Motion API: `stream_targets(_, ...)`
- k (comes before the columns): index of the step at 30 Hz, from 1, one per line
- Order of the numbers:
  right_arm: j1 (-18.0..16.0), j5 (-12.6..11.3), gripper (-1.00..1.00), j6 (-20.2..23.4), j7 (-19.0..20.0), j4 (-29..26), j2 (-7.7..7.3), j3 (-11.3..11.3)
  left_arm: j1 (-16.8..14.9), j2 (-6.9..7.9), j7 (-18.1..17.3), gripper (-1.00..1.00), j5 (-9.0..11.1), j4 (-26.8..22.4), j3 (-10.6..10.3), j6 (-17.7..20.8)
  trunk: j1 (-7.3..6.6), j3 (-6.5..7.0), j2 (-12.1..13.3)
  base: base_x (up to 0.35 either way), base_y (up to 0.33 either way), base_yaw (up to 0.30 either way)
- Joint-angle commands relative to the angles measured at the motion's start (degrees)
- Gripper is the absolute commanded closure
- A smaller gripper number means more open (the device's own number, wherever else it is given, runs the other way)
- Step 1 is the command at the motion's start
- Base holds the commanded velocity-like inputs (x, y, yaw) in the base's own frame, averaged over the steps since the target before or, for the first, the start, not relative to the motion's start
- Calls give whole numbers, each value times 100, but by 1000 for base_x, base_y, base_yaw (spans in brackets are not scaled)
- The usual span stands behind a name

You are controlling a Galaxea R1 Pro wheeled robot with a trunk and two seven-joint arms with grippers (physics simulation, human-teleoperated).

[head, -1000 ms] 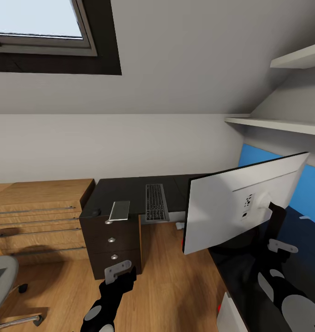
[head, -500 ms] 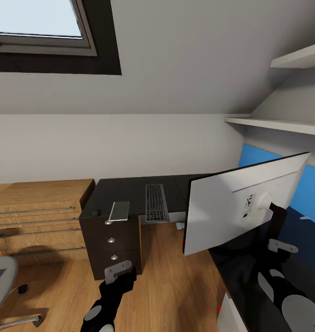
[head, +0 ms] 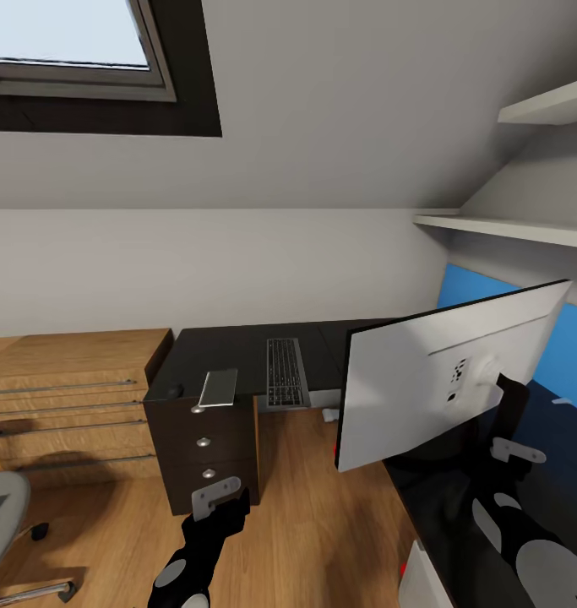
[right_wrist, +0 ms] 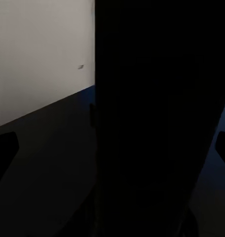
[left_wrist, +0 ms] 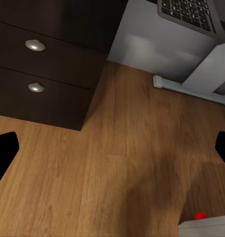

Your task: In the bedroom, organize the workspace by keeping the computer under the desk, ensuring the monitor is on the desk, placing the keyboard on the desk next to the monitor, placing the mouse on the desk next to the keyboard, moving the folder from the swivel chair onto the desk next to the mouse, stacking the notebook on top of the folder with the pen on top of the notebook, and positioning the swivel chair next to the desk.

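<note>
Right end effector (head: 501, 397) open at monitor (head: 440, 371) stand; no legible writing.

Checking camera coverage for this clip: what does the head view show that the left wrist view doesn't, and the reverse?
Head view alone: the monitor, seen from its white back, with the right arm reaching up behind it; the whole keyboard on the dark desk; a small dark mouse and a grey folder-like slab on the drawer unit's top; the skylight.

Left wrist view alone: the pale leg under the dark desk.

Shared: the keyboard's corner, the dark drawer unit with its round knobs, a small red thing beside a pale object, and the wooden floor.
</note>
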Motion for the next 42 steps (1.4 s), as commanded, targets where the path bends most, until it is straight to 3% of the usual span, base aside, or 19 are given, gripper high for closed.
stream_targets(1,-5,-18,-100,-22,-4,6,0,6,-7,5,38,-100,9,-9,-12,26,0,-7,-4,11,0,0)
stream_targets(13,-5,-18,-100,-22,-3,6,0,8,-7,6,40,-100,16,-9,-12,26,0,-7,-4,2,0,0)
stream_targets(14,-5,-18,100,-22,-1,6,0,8,-7,6,41,-100,16,-9,-12,26,0,-7,-4,0,0,0)
stream_targets(42,-5,-18,100,-30,4,-3,0,9,-7,13,44,-100,16,-4,-12,26,0,-7,-4,0,0,0)
